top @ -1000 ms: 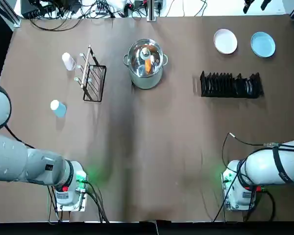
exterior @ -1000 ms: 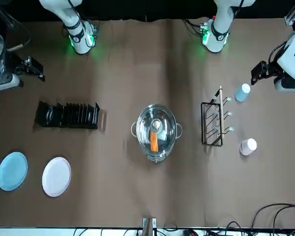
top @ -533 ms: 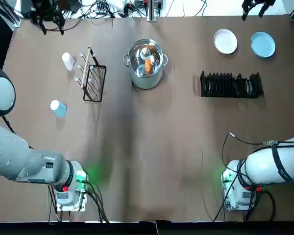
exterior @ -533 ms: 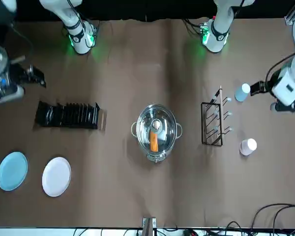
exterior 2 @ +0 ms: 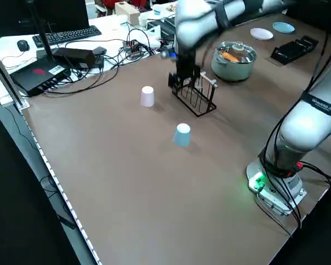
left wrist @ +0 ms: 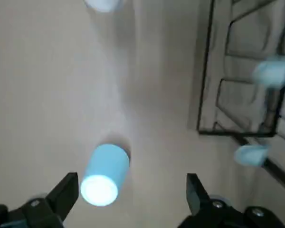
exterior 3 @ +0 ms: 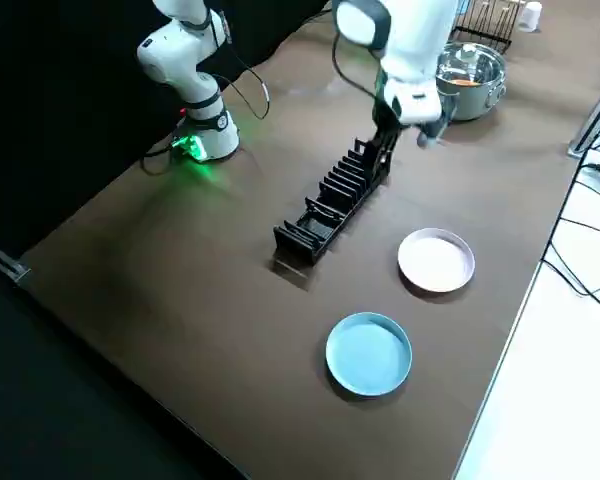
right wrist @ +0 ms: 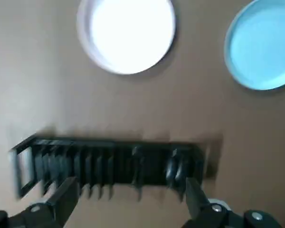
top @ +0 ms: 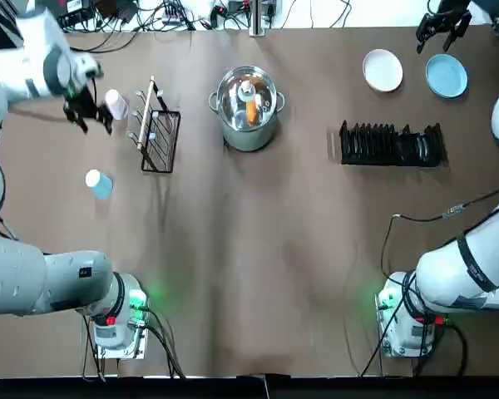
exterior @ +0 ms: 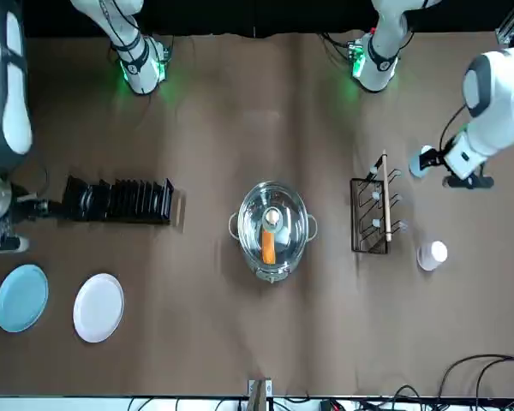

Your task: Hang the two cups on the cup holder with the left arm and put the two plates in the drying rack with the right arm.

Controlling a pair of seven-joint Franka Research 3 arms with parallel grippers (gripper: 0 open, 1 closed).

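The light blue cup (top: 99,184) (left wrist: 104,174) and the pale lilac cup (top: 115,104) (exterior: 432,254) sit on the table left of the cup holder (top: 155,129) (left wrist: 237,85). High above them hangs my left gripper (top: 87,112) (left wrist: 131,190), open; in its wrist view the blue cup shows between the fingers. The white plate (top: 382,70) (right wrist: 127,33) and the blue plate (top: 446,75) (right wrist: 261,45) lie flat beyond the drying rack (top: 391,145) (right wrist: 114,164). My right gripper (top: 439,23) (right wrist: 130,199) hovers open, high over the rack and plates.
A steel pot (top: 248,108) holding an orange item stands mid-table between holder and rack. Cables and equipment line the far edge (top: 191,17). Both arm bases (top: 116,320) (top: 407,320) sit at the near edge.
The left gripper has swung from the far-left edge in over the cups. The right gripper has moved slightly in toward the plates. No object has moved.
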